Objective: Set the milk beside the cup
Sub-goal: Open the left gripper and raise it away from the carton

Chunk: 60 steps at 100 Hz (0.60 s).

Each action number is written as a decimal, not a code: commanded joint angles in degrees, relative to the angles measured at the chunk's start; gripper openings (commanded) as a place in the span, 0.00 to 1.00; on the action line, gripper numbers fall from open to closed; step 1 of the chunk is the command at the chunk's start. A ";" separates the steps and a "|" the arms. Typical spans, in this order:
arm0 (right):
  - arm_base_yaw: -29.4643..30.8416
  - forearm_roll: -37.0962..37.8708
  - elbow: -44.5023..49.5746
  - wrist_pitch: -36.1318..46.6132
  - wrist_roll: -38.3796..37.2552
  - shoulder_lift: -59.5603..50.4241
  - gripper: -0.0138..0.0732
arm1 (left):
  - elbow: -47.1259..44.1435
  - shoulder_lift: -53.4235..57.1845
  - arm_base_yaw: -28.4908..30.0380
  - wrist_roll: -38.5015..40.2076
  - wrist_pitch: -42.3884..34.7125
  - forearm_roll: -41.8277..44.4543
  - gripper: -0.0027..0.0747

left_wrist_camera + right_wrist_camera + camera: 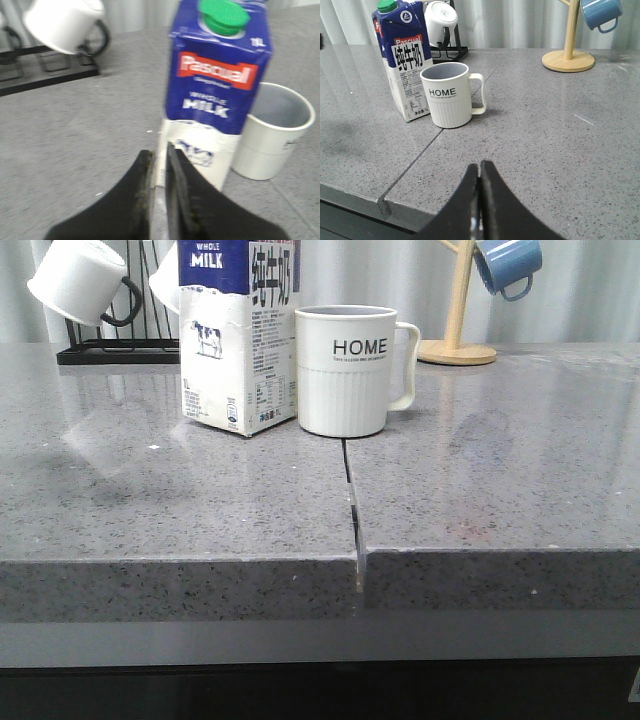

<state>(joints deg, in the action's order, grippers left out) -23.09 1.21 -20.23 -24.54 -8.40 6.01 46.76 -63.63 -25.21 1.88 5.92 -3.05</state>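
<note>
**Milk stands beside the cup**

You see the milk (237, 335) upright on the grey worktop (500, 490), just left of the cup (347, 370), nearly touching it. The cup's handle points to the right. Your left tool (160, 192) is clenched with nothing between its fingers, close to the carton. Your right tool (479, 200) is also clenched and empty, well apart from the cup.

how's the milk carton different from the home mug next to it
The milk carton is taller than the HOME mug and boxy, where the mug is round. The carton is closed with a green cap; the mug is open on top and looks empty. The carton's upper part is dark blue, while the mug is all white with a side handle. Both stand upright, side by side on the grey counter.
</note>
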 commanded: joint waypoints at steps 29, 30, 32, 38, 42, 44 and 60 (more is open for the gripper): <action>-0.02 0.19 -1.35 4.45 0.38 0.64 0.10 | -5.52 18.20 14.31 0.12 4.47 0.25 0.01; -0.02 0.19 -1.35 4.45 0.38 0.64 0.10 | -5.69 18.54 14.51 0.12 4.83 0.25 0.01; -0.02 0.19 -1.35 4.45 0.38 0.64 0.10 | -6.18 19.23 14.86 0.12 5.14 0.25 0.01; -0.02 0.19 -1.35 4.45 0.38 0.64 0.10 | -7.66 22.31 16.13 0.12 6.70 0.25 0.01; -0.02 0.19 -1.35 4.45 0.38 0.64 0.10 | -8.50 24.32 16.59 0.12 7.55 0.25 0.01; -0.02 0.19 -1.35 4.45 0.38 0.64 0.10 | -9.03 25.33 16.76 0.12 7.87 0.25 0.01; -0.02 0.19 -1.35 4.45 0.38 0.64 0.10 | -13.12 32.47 16.85 0.12 10.03 0.14 0.01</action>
<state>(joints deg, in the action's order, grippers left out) -23.09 1.21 -20.23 -24.54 -8.40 6.01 33.77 -34.05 -8.50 1.88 18.80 -2.64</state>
